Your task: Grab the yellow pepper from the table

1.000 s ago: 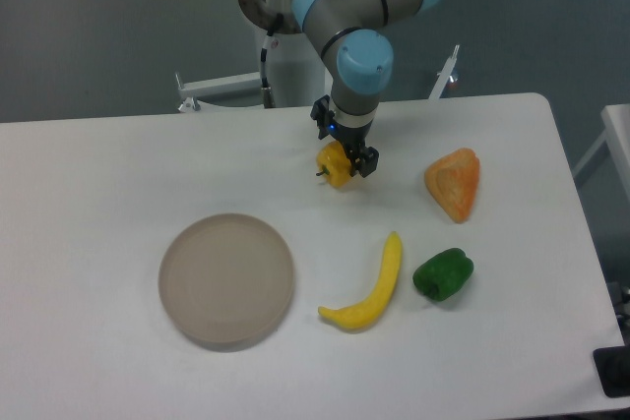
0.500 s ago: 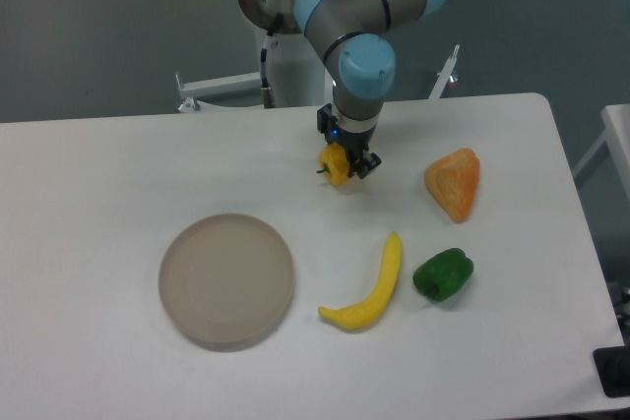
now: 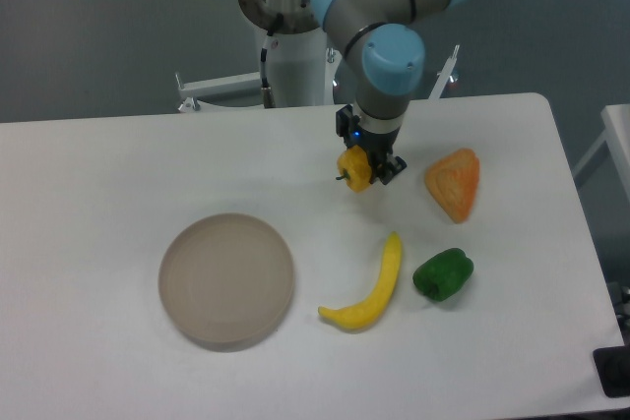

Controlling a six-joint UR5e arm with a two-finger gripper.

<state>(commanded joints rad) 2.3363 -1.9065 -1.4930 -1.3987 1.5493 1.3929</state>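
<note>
Gripping small blocky glossy yellow pepper (image 3: 355, 169), black hand (image 3: 368, 170) over smooth white table (image 3: 118, 174).

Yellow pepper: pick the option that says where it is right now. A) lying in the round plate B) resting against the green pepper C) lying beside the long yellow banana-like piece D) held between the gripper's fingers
D: the gripper is closed around the yellow pepper, well apart from the plate, the green pepper and the banana-like piece.
</note>
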